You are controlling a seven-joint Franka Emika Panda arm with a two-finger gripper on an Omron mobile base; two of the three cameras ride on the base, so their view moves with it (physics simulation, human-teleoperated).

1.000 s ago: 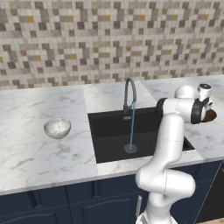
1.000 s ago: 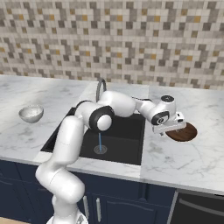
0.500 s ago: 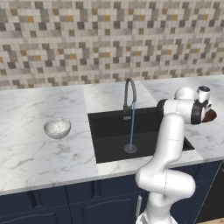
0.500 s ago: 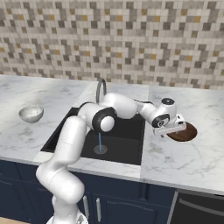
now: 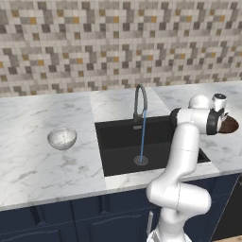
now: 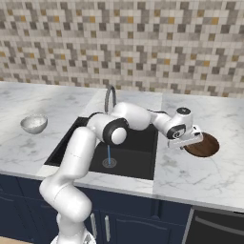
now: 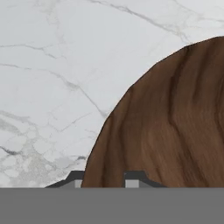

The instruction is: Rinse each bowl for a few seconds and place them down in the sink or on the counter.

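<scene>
The tool [image 6: 188, 141] is hanging low over the counter [image 6: 200, 176] to the right of the sink [image 6: 138, 157], right at the near-left rim of the dark brown bowl [image 6: 204, 145]. In the hand view its two tips are straddling that rim [image 7: 105, 175], seemingly gripping it. Well off to the tool's left, beyond the sink, the speckled bowl [image 5: 62, 137] is sitting on the counter. The faucet [image 5: 140, 101] is pouring water [image 5: 142, 134] into the basin.
</scene>
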